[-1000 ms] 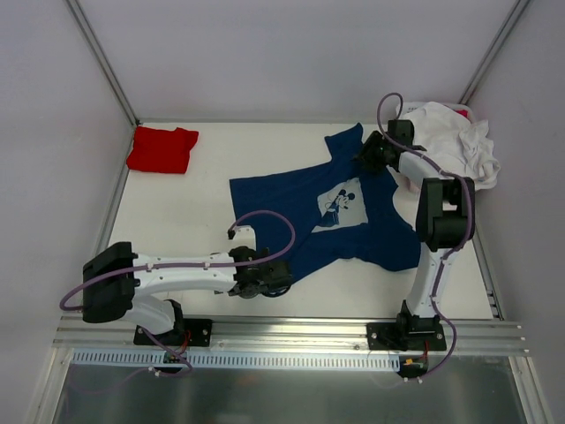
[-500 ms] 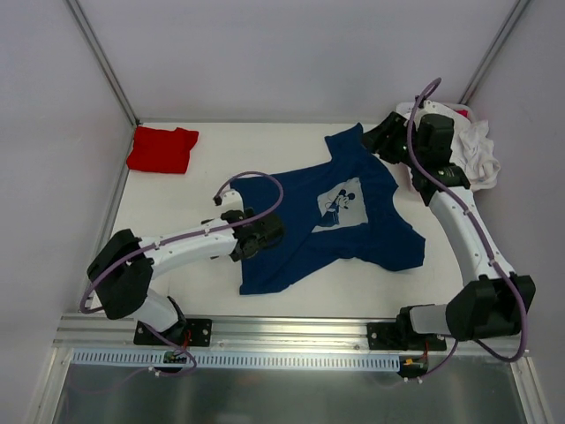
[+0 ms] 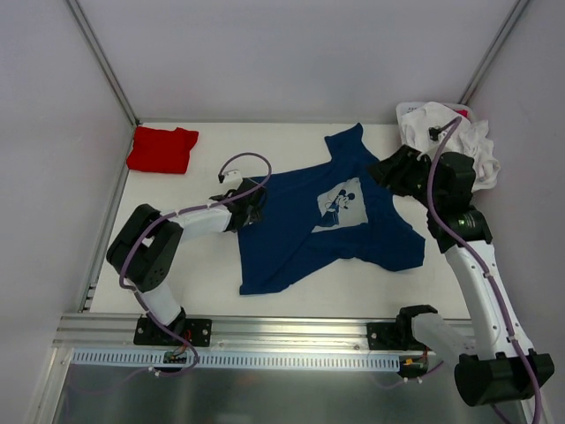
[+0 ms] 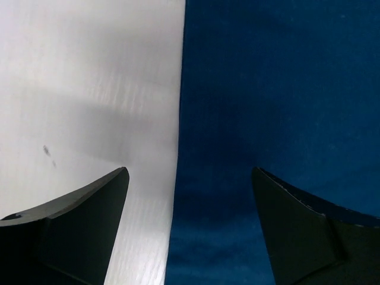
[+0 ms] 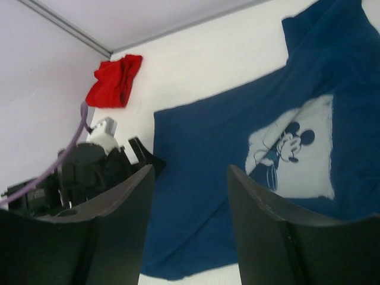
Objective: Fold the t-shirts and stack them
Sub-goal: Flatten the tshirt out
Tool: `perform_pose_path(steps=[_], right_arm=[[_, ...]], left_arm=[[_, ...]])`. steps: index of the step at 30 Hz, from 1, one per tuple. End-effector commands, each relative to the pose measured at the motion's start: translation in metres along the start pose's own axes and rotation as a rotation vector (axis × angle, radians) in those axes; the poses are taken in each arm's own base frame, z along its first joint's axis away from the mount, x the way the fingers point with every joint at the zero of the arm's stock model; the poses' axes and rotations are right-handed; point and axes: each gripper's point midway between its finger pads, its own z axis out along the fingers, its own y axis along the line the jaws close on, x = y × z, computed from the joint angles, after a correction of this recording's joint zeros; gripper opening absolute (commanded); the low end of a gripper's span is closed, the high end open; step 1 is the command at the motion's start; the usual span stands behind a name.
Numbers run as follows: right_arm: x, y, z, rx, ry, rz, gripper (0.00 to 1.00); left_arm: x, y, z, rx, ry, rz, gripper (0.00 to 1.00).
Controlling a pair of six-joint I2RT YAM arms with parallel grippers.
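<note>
Both sets of jaws stand apart, empty. I see my left gripper (image 4: 190,172) straddling the navy shirt's (image 3: 327,221) left edge, my right gripper (image 3: 388,168) over its right edge, and the red shirt (image 3: 161,148) folded well left of it.

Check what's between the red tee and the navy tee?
Between red tee and navy tee: bare table, per top external and right wrist views; the left arm's cable loops by the navy edge.
</note>
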Motion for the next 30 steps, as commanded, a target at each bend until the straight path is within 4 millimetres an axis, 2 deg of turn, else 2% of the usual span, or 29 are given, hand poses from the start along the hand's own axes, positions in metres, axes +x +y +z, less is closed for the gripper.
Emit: perform_pose_path(steps=[1, 5, 8, 11, 15, 16, 17, 23, 30], right_arm=[[0.04, -0.021, -0.007, 0.049, 0.069, 0.022, 0.56], [0.086, -0.047, 0.002, 0.08, 0.143, 0.076, 0.56], [0.107, -0.058, 0.007, 0.087, 0.179, 0.099, 0.55], [0.117, -0.06, 0.01, 0.085, 0.197, 0.102, 0.55], [0.12, -0.058, 0.011, 0.081, 0.208, 0.097, 0.55], [0.12, -0.058, 0.011, 0.081, 0.208, 0.095, 0.55], [0.12, -0.057, 0.01, 0.078, 0.208, 0.094, 0.55], [0.121, -0.057, 0.008, 0.082, 0.206, 0.089, 0.55], [0.118, -0.051, 0.005, 0.061, 0.197, 0.096, 0.55]], left_arm=[[-0.023, -0.025, 0.007, 0.105, -0.026, 0.005, 0.86], [-0.038, -0.027, 0.011, 0.158, -0.043, -0.03, 0.86], [-0.056, -0.023, 0.016, 0.156, -0.068, -0.03, 0.86], [-0.072, -0.018, 0.024, 0.153, -0.084, -0.028, 0.86], [-0.095, -0.018, 0.038, 0.17, -0.11, -0.046, 0.8], [-0.094, -0.016, 0.045, 0.161, -0.102, -0.039, 0.77], [-0.101, -0.015, 0.049, 0.17, -0.105, -0.053, 0.7], [-0.099, -0.015, 0.076, 0.185, -0.051, -0.067, 0.62], [-0.107, -0.024, 0.083, 0.246, -0.021, -0.075, 0.57]])
